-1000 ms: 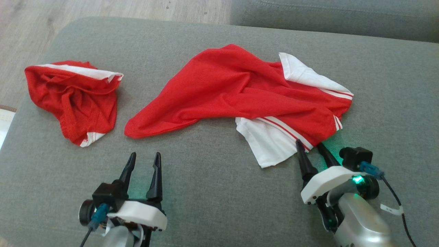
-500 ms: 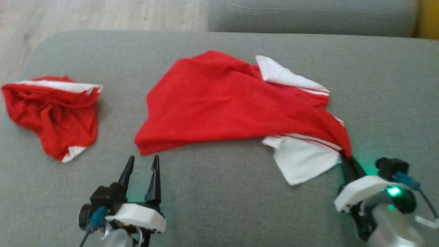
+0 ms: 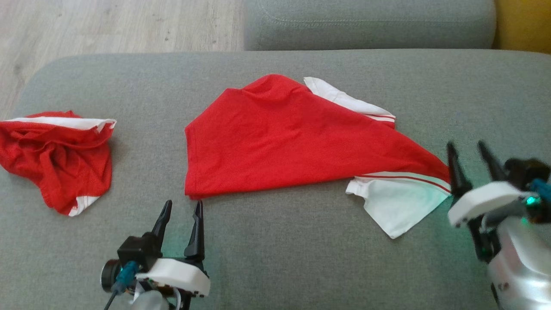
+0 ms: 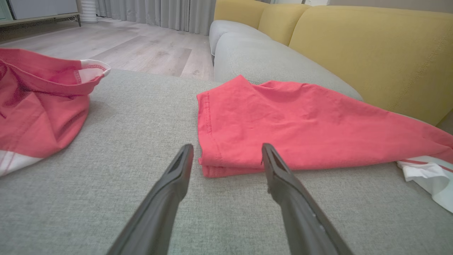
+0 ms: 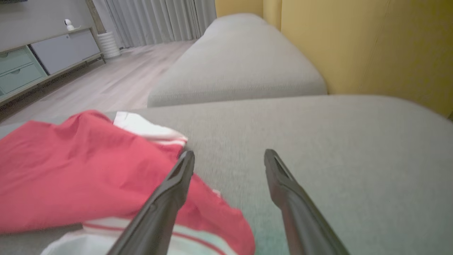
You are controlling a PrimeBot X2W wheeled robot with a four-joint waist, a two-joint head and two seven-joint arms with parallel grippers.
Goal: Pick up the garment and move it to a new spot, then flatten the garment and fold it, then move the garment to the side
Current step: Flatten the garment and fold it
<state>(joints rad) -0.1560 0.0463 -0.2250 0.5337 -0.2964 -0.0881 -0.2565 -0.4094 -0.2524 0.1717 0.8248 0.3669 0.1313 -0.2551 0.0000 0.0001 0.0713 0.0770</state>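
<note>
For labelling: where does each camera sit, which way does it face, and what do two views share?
Head view: on the head, facing forward and down at the red-and-white fabric garment on the grey fabric cushion; left gripper and right gripper show, open.
Left wrist view: on the left wrist, along its dark fingers toward the garment's hemmed corner.
Right wrist view: on the right wrist, along its fingers across the cushion.
Both wrist views share the yellow sofa back.

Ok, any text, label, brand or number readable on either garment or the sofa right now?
None to read. The red shirt with white sleeves, the crumpled red garment and the grey sofa cushion show no words, logos or numbers.
</note>
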